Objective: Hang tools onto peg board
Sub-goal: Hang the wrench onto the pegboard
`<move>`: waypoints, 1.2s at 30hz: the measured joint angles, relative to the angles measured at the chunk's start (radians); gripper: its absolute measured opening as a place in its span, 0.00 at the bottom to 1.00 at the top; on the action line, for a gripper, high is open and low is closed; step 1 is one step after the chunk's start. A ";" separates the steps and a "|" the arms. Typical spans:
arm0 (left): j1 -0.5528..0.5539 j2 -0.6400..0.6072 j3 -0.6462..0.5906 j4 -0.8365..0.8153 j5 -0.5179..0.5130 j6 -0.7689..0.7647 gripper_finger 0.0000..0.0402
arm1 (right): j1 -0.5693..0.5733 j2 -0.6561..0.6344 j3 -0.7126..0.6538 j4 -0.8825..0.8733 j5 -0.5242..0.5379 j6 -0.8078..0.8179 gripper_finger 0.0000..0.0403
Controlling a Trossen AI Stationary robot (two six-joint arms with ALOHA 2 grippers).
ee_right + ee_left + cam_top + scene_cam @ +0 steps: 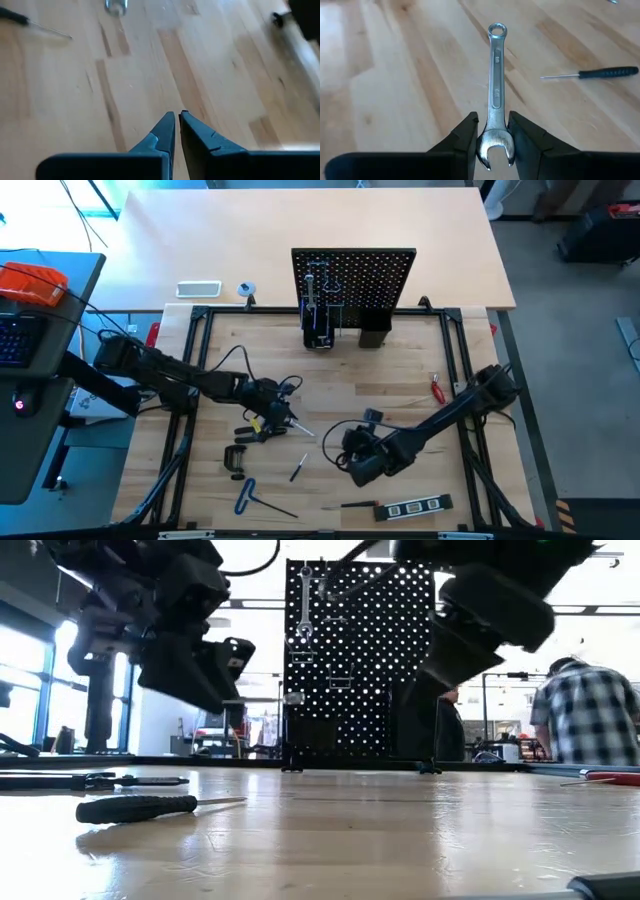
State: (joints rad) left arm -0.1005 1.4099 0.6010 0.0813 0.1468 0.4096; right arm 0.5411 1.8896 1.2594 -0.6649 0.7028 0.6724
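Observation:
My left gripper [283,417] hovers over the table's left middle, shut on a silver wrench [496,85]. The wrench's ring end [497,30] points away from the fingers. My right gripper [176,120] is shut with nothing between its fingers, and it hangs above the table right of centre [345,448]. The peg board [352,285] stands upright at the far edge, with a wrench [305,602] hanging on it. On the table lie black pliers [255,432], a C-clamp [235,460], a blue-handled hex key [248,495], a small screwdriver [298,468] and a level [415,507]. My left gripper pinches the wrench's shank just behind its open-jaw end [495,145] between its two fingers [467,137]. The wrench lies along the fingers and sticks out ahead of them. The fingers slant down from the table's left side, and the wrench appears lifted clear of the table.
A black-handled screwdriver [150,806] lies near the front left. A red-handled tool [437,388] lies at the right, and another screwdriver [360,505] lies beside the level. Black holder boxes [372,335] stand at the board's base. A person [590,710] stands beyond the table.

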 joint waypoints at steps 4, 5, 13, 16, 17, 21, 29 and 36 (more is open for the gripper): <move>0.000 -0.048 0.001 -0.012 -0.032 -0.005 0.20 | 0.034 0.000 0.000 -0.107 0.020 0.125 0.06; 0.000 -0.060 0.001 -0.016 -0.044 -0.006 0.20 | 0.043 0.000 0.000 -0.128 0.028 0.159 0.06; 0.000 -0.144 0.001 -0.017 -0.129 -0.021 0.20 | 0.097 0.000 0.001 -0.237 0.113 0.355 0.06; 0.001 -0.172 0.001 -0.006 -0.159 -0.032 0.20 | 0.108 0.000 0.001 -0.237 0.136 0.382 0.06; 0.001 -0.182 0.001 -0.007 -0.172 -0.035 0.20 | 0.111 0.000 0.001 -0.239 0.141 0.393 0.06; 0.001 -0.220 0.001 0.000 -0.220 -0.043 0.20 | 0.128 0.000 0.001 -0.253 0.156 0.429 0.07; 0.001 -0.259 0.001 0.057 -0.283 -0.050 0.20 | 0.167 0.000 0.002 -0.355 0.180 0.612 0.25; 0.000 -0.259 0.001 0.106 -0.313 -0.033 0.20 | 0.199 -0.001 -0.050 -0.367 0.238 0.793 0.31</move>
State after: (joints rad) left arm -0.1001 1.1507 0.6022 0.1878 -0.1660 0.3766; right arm 0.7399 1.8885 1.2096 -1.0318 0.9406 1.4655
